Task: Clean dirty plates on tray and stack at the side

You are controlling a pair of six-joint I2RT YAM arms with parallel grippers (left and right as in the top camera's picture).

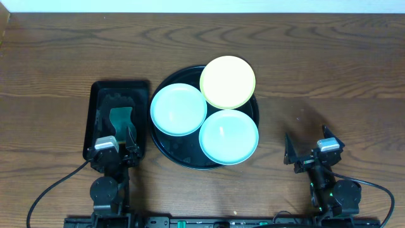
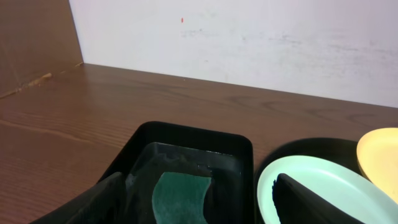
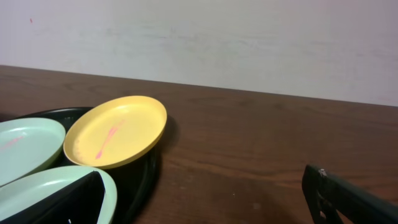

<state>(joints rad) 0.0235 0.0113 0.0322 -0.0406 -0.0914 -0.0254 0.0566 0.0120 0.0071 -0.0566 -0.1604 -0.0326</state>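
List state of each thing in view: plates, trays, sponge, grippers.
yellow plate: on round tray, overhanging its far rim, pink streak, unstacked.
left mint plate: on round tray, pink smear, unstacked.
near mint plate: on round tray, soiling cannot tell.
round tray: holds all three plates.
rectangular tray: holds sponge.
sponge: lying flat, untouched.
left gripper: open, empty, at rectangular tray's near end.
right gripper: open, empty, right of round tray.

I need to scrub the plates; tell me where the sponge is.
Overhead view: the green sponge lies in the rectangular black tray, left of the round black tray, just ahead of the left tool.
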